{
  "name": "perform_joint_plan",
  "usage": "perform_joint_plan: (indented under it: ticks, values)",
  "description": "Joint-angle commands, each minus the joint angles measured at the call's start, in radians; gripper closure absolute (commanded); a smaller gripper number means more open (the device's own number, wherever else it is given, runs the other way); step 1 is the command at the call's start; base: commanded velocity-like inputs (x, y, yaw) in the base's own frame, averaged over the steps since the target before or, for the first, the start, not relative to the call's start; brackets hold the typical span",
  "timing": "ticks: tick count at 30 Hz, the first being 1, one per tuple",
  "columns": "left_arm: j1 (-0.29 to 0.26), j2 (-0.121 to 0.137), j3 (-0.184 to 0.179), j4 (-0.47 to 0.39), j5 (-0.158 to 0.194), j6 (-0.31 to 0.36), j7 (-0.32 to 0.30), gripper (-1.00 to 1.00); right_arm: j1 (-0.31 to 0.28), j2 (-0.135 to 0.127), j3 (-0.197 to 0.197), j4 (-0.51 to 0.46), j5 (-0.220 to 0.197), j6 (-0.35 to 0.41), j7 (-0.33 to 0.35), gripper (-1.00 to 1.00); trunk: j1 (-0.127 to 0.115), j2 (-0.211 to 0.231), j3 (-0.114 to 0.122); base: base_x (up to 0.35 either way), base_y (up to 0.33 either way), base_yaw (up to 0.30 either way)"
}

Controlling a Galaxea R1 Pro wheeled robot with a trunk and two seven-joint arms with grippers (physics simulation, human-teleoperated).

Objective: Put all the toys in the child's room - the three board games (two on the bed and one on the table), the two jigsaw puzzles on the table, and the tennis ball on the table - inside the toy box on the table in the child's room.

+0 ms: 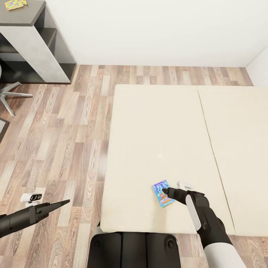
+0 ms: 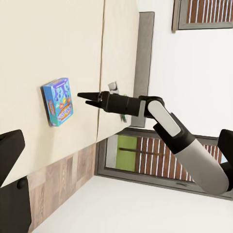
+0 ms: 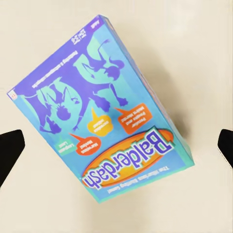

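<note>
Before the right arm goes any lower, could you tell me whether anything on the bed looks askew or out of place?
Mildly: the blue board game lies flat but skewed, its edges at an angle to the bed's front edge. The right gripper hovers open over it. Nothing looks damaged.

Wood-plank floor, white wall

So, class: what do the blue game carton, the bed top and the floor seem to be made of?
Blue game carton: probably printed card with a slight sheen, given its crisp edges and flat lettered face.
Bed: matte cream fabric or padding, plain with one seam; uncertain.
Floor: wood planks or laminate, with visible grain.
</note>
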Motion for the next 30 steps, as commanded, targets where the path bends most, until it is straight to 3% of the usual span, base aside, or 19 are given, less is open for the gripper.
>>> perform_joint_plan:
  ticks: [1, 9, 18, 30]
  values:
    - [0.000, 0.000, 0.001, 0.001, 0.000, 0.010, -0.004, -1.00, 0.000, 0.001, -0.003, -0.001, 0.001, 0.003, 0.005, -1.00, 0.001, -0.002, -0.001, 0.000, 0.000, 0.000]
    - [-0.001, 0.001, 0.006, 0.003, 0.001, 0.012, -0.004, -1.00, 0.000, -0.001, -0.004, 0.000, 0.000, -0.007, 0.007, -1.00, 0.001, -0.002, -0.006, 0.000, 0.000, 0.000]
    - [-0.010, 0.038, 0.008, 0.004, 0.005, 0.015, -0.004, -1.00, -0.001, -0.001, -0.004, 0.003, 0.002, -0.009, 0.007, -1.00, 0.001, -0.002, -0.019, 0.000, 0.000, 0.000]
    - [-0.011, 0.046, 0.007, 0.004, 0.002, 0.012, -0.004, -1.00, 0.000, -0.001, -0.004, 0.003, 0.002, -0.010, 0.007, -1.00, 0.001, -0.002, -0.039, 0.000, 0.000, 0.000]
